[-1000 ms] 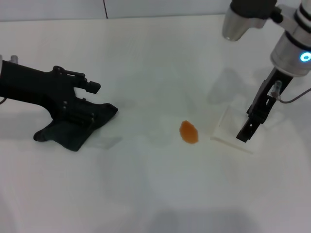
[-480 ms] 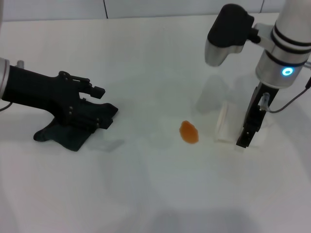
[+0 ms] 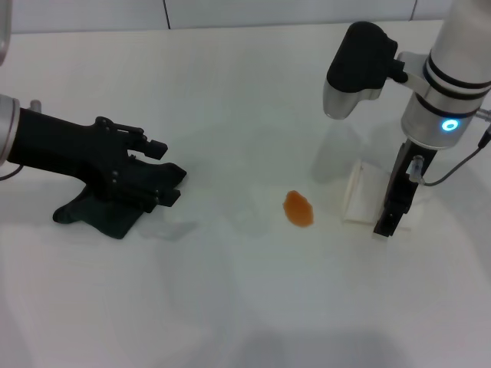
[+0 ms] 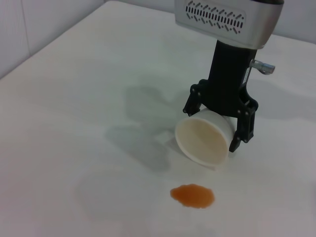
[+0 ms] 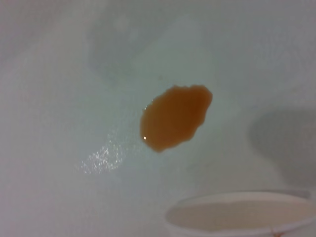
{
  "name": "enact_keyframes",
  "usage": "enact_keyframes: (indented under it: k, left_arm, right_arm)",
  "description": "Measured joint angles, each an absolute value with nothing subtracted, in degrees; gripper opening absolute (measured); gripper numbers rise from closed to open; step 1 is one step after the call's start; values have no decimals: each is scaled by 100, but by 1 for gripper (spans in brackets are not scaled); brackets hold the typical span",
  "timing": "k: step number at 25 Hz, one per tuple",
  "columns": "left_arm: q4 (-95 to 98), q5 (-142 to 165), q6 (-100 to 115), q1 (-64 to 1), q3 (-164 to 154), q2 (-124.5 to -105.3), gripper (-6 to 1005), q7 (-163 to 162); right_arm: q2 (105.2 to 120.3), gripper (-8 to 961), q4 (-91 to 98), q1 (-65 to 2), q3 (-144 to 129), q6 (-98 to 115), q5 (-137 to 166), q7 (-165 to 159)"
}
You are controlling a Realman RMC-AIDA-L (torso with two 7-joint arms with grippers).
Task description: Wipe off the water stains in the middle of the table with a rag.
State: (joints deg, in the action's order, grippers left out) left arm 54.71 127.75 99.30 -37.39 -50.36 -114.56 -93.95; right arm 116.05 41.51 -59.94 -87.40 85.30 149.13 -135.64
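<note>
The water stain (image 3: 298,208) is a small orange-brown blot in the middle of the white table (image 3: 230,307). It also shows in the left wrist view (image 4: 192,196) and the right wrist view (image 5: 175,117). The black rag (image 3: 103,213) lies on the table at the left. My left gripper (image 3: 157,170) is low over the rag's right part, fingers apart. My right gripper (image 3: 386,221) is shut on a white cup (image 3: 359,193) tipped on its side just right of the stain. In the left wrist view the right gripper (image 4: 216,129) clasps the cup (image 4: 202,144) from both sides.
The table's far edge (image 3: 230,27) meets a wall behind. The cup's rim (image 5: 242,213) shows in the right wrist view, close to the stain.
My right arm has come down and turned, tipping the cup more on edge beside the stain. My left gripper has shifted slightly right over the rag. The stain and rag have not moved.
</note>
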Motion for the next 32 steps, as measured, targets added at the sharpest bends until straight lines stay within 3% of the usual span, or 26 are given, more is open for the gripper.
enact_keyframes:
  k: [16,21,32]
  left_arm:
    - [5471,12817,9889,-3736,-5033,-11470,825,-9445]
    - [5475,12817,9858,-3706,-5029,-11470,824,-9448]
    - [5510,12814,9861,-3731,-5004,-11459,822,-9456]
  right_arm:
    - [11527,777,4780,-5582,-8667,8741,14952,-13493]
    - [11475,704,5460,-5224,-8167,9009,14974,-13425]
    - [11510,617,6015,-3604,-6250,8428,13181,-11244]
